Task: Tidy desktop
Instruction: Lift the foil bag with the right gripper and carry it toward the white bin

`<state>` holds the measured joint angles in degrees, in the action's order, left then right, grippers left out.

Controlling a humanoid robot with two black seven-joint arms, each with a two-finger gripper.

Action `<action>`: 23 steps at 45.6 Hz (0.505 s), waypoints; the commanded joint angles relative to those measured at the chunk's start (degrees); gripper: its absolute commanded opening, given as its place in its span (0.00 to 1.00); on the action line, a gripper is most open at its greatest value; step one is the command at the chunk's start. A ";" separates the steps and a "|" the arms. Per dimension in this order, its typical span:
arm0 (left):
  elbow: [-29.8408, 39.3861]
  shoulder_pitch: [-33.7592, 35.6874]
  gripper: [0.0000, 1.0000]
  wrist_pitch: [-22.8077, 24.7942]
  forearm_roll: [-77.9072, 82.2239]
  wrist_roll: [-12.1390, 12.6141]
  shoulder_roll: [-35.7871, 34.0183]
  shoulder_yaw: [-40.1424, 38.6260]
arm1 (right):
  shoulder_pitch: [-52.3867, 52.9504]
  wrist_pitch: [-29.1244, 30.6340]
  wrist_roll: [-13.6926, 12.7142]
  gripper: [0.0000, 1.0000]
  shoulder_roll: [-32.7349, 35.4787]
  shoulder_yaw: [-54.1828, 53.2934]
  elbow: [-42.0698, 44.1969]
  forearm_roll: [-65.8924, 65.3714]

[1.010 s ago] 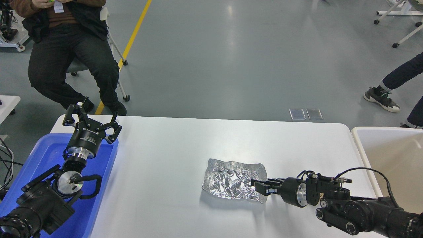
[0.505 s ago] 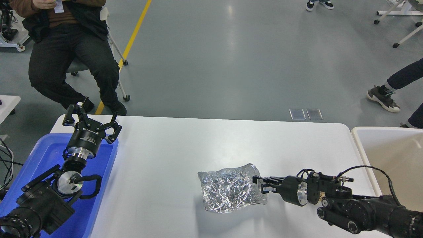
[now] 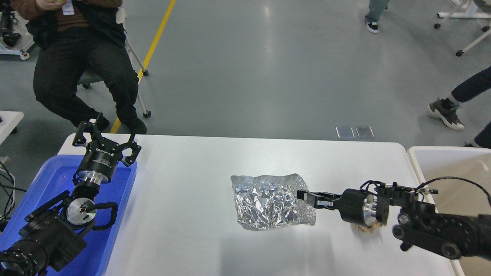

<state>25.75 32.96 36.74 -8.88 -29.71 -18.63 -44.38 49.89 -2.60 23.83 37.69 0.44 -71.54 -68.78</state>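
Our right gripper (image 3: 307,196) has its jaws pinched on the right edge of the crumpled foil sheet (image 3: 268,207), which is lifted clear, over the middle-right of the white tabletop (image 3: 199,165).

Risks as we see them:
- The grip is on an edge only, so thin foil could tear or slip out on the way to the beige bin (image 3: 448,168) at right.
- A small tan scrap (image 3: 364,229) sits under our right wrist, so the arm could knock it off the tabletop.

Our left gripper (image 3: 105,140) hangs over the blue tray (image 3: 50,184), jaws wide and empty, well apart from the foil.
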 commanded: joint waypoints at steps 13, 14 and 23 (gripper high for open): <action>0.00 0.00 1.00 0.09 0.00 0.01 0.00 0.00 | 14.27 9.19 -4.94 0.00 16.98 0.44 -14.15 6.55; 0.00 0.00 1.00 0.09 0.00 0.01 0.00 0.00 | 14.27 9.19 -5.11 0.00 17.33 0.44 -13.98 6.55; 0.00 0.00 1.00 0.09 0.00 0.01 0.00 0.00 | 13.39 11.56 -5.12 0.00 23.65 0.70 -12.66 5.06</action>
<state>25.75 32.96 36.82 -8.87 -29.71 -18.63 -44.39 62.10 5.86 19.29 54.44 0.90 -84.16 -63.06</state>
